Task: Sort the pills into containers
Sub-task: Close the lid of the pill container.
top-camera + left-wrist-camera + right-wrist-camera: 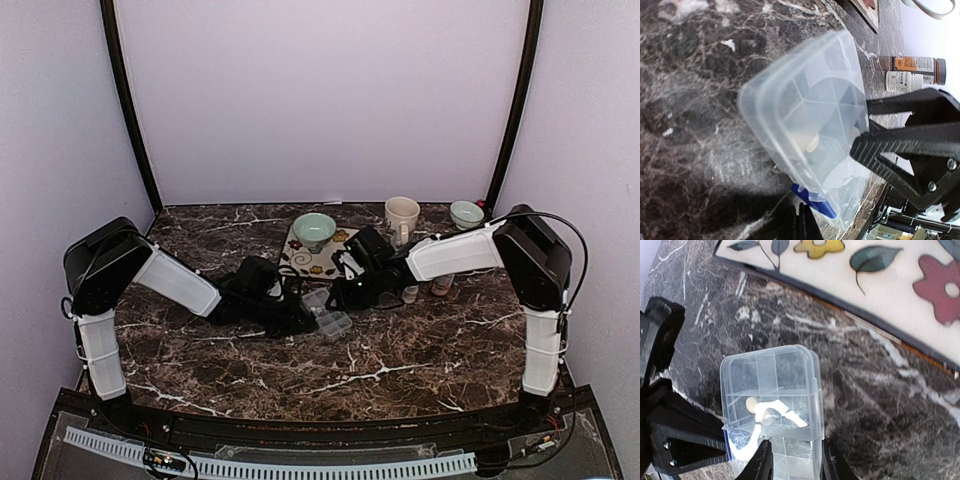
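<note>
The clear pill box [327, 312] lies mid-table between both grippers. In the right wrist view the pill box [772, 390] shows its square compartments, with one round whitish pill [751, 403] in a middle one. The pill box [805, 105] and the pill [812, 144] also show in the left wrist view. My right gripper [795, 465] is closed, with its fingers [762, 462] straddling the box's near end. I cannot tell if they touch it. My left gripper [802, 225] is shut, its tips just below the box's blue clasp [815, 200].
A floral tile [318, 258] holds a green bowl [315, 228] behind the box. A cream mug [402, 215] and a second bowl [466, 212] stand at the back right. An orange grey-capped bottle [917, 65] and a white bottle [905, 80] lie to the right of the box.
</note>
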Robot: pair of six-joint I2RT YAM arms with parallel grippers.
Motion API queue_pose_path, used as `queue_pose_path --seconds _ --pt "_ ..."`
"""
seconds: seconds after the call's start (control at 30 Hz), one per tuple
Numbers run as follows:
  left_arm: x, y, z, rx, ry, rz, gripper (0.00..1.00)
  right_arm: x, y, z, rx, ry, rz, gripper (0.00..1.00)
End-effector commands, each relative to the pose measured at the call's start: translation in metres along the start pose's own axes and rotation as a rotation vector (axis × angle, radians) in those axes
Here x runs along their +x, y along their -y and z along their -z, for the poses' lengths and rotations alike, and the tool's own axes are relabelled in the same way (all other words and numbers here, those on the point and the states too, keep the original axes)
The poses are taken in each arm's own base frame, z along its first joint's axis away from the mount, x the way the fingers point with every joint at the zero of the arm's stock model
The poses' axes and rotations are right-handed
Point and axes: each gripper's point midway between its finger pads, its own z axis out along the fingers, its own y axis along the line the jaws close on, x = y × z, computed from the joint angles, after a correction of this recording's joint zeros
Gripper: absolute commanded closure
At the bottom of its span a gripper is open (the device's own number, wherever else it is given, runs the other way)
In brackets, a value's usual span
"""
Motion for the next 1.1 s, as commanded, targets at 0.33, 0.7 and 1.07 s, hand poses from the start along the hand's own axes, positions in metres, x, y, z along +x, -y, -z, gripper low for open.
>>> queue_pose_path --seconds 0.33,0.7,1.07 --pt "-0.001 0.007 -0.038 0.028 0.022 -0.164 1.00 0.217 -0.082 -0.047 -0.323 -0.711 0.054 0.77" --pt "0.011 -0.011 0.000 -0.025 0.068 -0.164 1.00 0.170 -0.062 -0.034 -0.119 -0.486 0.153 0.67" --pt "0.019 -0.015 0.039 -0.104 0.082 -0.218 1.00 0.137 -0.047 -0.020 0.026 -0.310 0.181 0.65"
